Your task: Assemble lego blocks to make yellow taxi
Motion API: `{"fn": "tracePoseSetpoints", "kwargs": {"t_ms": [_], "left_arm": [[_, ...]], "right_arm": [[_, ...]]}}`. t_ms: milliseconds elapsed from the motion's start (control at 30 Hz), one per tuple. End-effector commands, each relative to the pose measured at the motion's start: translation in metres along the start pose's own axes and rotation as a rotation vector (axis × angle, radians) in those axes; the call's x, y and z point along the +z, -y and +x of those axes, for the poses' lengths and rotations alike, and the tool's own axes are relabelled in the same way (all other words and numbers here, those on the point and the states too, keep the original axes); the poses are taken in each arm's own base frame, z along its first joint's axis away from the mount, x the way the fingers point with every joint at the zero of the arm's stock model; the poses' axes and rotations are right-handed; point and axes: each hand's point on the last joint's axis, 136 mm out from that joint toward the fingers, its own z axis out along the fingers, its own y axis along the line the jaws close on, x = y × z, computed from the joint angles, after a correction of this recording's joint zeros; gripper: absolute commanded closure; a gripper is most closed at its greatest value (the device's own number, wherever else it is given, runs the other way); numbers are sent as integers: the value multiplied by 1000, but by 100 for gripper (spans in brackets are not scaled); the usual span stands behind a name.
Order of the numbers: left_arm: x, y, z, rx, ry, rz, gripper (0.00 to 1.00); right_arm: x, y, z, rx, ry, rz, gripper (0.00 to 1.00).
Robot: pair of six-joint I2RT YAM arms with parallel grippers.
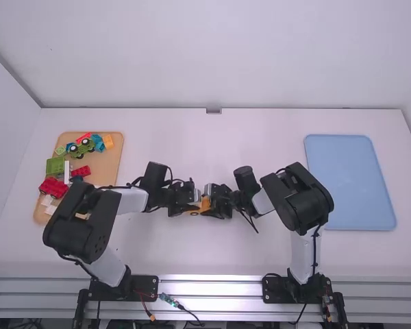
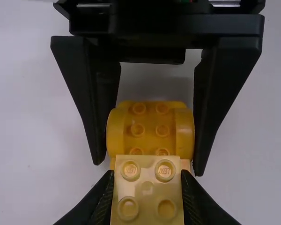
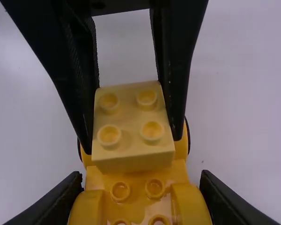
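In the high view, my left gripper (image 1: 187,200) and my right gripper (image 1: 218,201) meet from opposite sides at a small orange-yellow car body (image 1: 205,203) on the table. The left wrist view has my left gripper (image 2: 147,190) shut on a pale yellow two-by-two block (image 2: 147,190), on or just above the car body. My right gripper (image 3: 140,199) is shut around the flared fender end (image 3: 89,208) of the body. Dark wheel edges (image 3: 188,136) show beside its far end. Whether the studs are fully seated cannot be told.
A tan tray (image 1: 115,154) with green, red, blue, orange and white pieces lies at the left, beside the left arm. A light blue tray (image 1: 349,178) lies at the right, beyond the right arm.
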Motion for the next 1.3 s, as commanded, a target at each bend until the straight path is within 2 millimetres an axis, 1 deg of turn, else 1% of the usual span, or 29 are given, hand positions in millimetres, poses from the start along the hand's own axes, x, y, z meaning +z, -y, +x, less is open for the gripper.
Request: {"fn": "tracePoseSetpoints", "kwargs": {"t_ms": [0,67,100,167,200,233,267,400,467,500,533,600,633,733,900,1033,1067,1100,1133,1200,1267], "left_arm": [[-3,2,7,3,-30,-14,98],[-3,2,6,3,-30,-14,98],[-3,2,6,3,-30,-14,97],[-4,1,7,-2,-32,-17,90],[-4,1,7,-2,-31,-16,89],[-3,2,6,1,-30,-12,77],[-3,2,6,1,-30,-12,67],[-3,2,6,1,-30,-12,58],[-3,2,6,0,-30,-12,45],[-3,2,6,-1,-30,-13,44],[-3,2,6,-1,-30,-13,41],[-3,2,6,0,-30,-13,23],[-3,1,6,0,-29,-14,1],[-5,-1,3,3,-25,-24,1],[-19,-10,-8,-17,-1,-71,1],[-30,-14,-19,3,12,-99,1],[-31,-13,-23,12,20,-96,6],[-31,-11,-25,16,27,-91,14],[-31,-10,-27,17,39,-83,39],[-30,-8,-29,14,55,-71,98],[-29,-7,-28,9,57,-63,98]], "right_arm": [[1,2,8,22,-27,13,57],[1,2,7,22,-27,13,57],[1,2,8,22,-27,14,57],[1,2,7,22,-27,13,57],[1,2,7,22,-27,13,57],[1,2,8,22,-27,13,57],[1,2,8,22,-27,13,57],[1,2,8,22,-27,14,57],[1,2,8,22,-27,14,57],[1,2,8,22,-27,13,57],[1,2,8,22,-27,13,57],[1,2,8,22,-27,14,56],[1,2,8,22,-27,14,57],[1,2,8,22,-27,14,56],[1,2,7,22,-27,13,56],[1,2,8,22,-27,13,56],[1,3,7,21,-27,14,56],[1,2,7,21,-27,14,56],[1,2,8,21,-27,14,56],[1,2,7,22,-27,14,56],[1,2,7,22,-27,13,56]]}}
